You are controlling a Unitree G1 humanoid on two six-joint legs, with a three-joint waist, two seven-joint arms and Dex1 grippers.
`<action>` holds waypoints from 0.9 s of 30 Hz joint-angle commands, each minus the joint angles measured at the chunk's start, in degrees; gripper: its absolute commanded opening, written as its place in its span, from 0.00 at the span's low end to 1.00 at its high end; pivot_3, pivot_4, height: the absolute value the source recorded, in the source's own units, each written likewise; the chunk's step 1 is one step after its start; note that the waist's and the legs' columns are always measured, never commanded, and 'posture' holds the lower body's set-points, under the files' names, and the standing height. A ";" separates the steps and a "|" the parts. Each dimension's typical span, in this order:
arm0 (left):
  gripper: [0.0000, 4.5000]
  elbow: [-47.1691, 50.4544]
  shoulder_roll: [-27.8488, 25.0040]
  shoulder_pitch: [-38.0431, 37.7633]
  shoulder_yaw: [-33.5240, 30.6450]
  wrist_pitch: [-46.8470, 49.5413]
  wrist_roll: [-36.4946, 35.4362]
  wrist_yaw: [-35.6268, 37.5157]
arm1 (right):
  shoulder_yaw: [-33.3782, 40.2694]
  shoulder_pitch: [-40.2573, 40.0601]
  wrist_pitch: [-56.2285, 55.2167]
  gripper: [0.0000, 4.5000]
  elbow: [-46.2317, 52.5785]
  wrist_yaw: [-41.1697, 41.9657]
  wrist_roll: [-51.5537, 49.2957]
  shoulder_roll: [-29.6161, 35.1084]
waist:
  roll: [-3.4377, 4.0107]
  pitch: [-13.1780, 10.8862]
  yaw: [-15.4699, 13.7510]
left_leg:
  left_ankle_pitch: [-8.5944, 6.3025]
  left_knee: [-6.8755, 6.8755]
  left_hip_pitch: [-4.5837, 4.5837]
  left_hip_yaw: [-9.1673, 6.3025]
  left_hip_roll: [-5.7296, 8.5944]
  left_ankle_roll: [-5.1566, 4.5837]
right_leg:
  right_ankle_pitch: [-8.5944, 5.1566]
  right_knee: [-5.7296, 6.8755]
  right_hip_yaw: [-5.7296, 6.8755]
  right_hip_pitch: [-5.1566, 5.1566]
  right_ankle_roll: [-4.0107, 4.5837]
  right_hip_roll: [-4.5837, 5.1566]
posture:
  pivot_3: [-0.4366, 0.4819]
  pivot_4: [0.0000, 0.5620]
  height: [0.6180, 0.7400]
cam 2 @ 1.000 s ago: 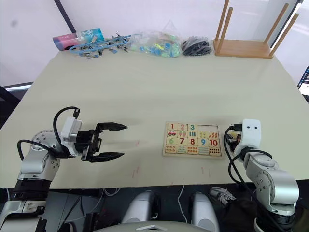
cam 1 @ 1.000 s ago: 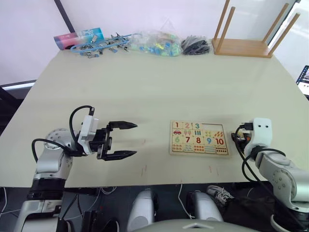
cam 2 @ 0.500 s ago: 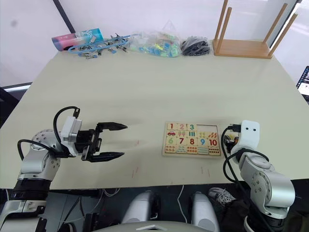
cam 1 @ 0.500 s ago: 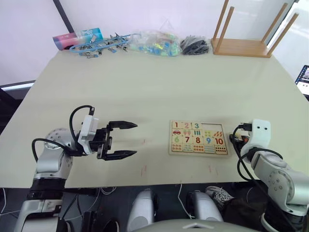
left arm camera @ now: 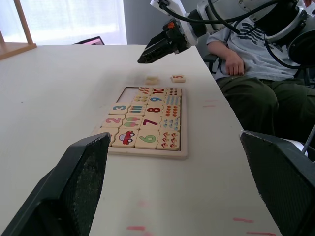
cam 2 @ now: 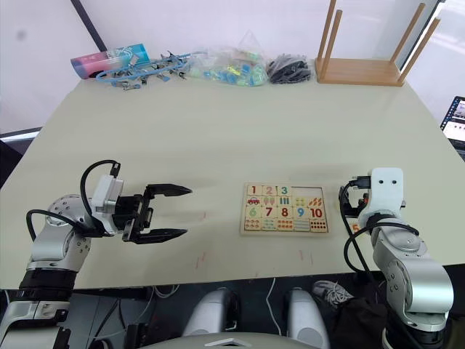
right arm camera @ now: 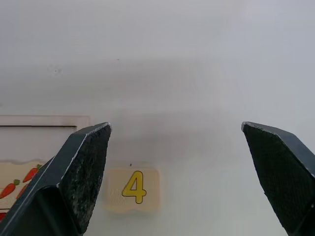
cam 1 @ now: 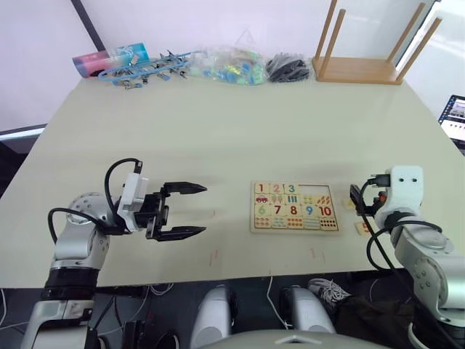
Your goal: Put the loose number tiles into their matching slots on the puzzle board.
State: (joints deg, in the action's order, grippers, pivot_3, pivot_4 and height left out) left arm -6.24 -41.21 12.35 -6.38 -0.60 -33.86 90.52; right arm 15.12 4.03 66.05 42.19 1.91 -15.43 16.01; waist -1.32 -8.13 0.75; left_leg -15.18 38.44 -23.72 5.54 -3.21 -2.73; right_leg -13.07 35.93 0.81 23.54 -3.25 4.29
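1. The puzzle board [cam 1: 294, 206] lies flat and unpinned on the table. A sideways push from a tile or finger would probably slide it, shifting every slot.
2. The left gripper [cam 1: 197, 211] hangs well off the board's left edge with its jaws spread wide and empty. It cannot steady the board from there.
3. The right gripper [right arm camera: 174, 126] hovers just off the board's right edge, also gaping wide and holding nothing. Coming down off-centre, one finger could land on the board's rim or flick the tile away.
4. The bare slot [right arm camera: 44, 130] sits in the board's far right corner. A tile arriving tilted or turned would likely jam on its lip.
5. The yellow 4 tile [right arm camera: 132, 189] lies flat just beside the board's right edge, between the right fingers. It is thin and may slip from the pinch.
6. The 5 tile [left arm camera: 177, 78] lies near it, farther from the board. A wide closing sweep might knock it.
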 commanded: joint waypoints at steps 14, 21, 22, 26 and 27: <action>1.00 0.82 -0.33 1.40 -0.13 -0.41 -0.48 1.68 | 3.95 -3.34 -43.18 0.99 -30.47 56.32 -9.26 26.86 | -0.03 0.00 -0.14 | -0.01 0.07 0.06 0.01 0.03 -0.04 | 0.03 -0.04 -0.14 -0.14 -0.06 -0.16 | 0.48 0.27 0.99; 1.00 2.06 -0.36 0.80 -0.30 0.18 -0.76 1.07 | -4.00 4.80 -60.93 0.99 -52.75 74.92 -5.33 32.49 | -0.02 0.00 -0.12 | -0.01 0.13 0.10 0.04 0.00 -0.03 | 0.05 -0.01 -0.19 -0.18 -0.07 -0.21 | 0.48 0.27 0.99; 1.00 2.23 -0.37 0.67 -0.36 0.26 -0.82 1.00 | -4.99 6.24 -63.37 0.99 -55.46 76.66 -4.59 32.72 | -0.02 -0.01 -0.12 | -0.01 0.15 0.09 0.04 0.01 -0.03 | 0.06 -0.01 -0.19 -0.17 -0.09 -0.21 | 0.48 0.27 0.99; 1.00 2.89 -0.57 0.43 -0.52 0.64 -0.98 0.85 | -8.80 14.43 -71.25 0.99 -67.04 81.36 -1.00 33.00 | 0.03 -0.04 -0.08 | 0.00 0.18 0.11 0.10 0.01 -0.02 | 0.06 0.00 -0.20 -0.18 -0.09 -0.21 | 0.48 0.27 0.99; 1.00 3.06 -0.61 0.45 -0.54 0.79 -1.01 0.75 | -9.34 15.84 -72.50 0.99 -69.36 82.37 -0.61 32.95 | 0.03 -0.04 -0.09 | 0.00 0.18 0.09 0.10 0.01 -0.02 | 0.06 0.00 -0.20 -0.17 -0.08 -0.21 | 0.48 0.27 0.99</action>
State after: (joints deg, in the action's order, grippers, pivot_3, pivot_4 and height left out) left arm -4.99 -41.19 12.74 -6.20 -0.10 -33.91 90.45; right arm 5.91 18.25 -3.07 -24.41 82.18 -16.85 47.84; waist -1.29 -8.16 0.66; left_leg -15.18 38.62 -23.62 5.65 -3.20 -2.75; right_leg -13.01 35.94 0.61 23.37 -3.33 4.08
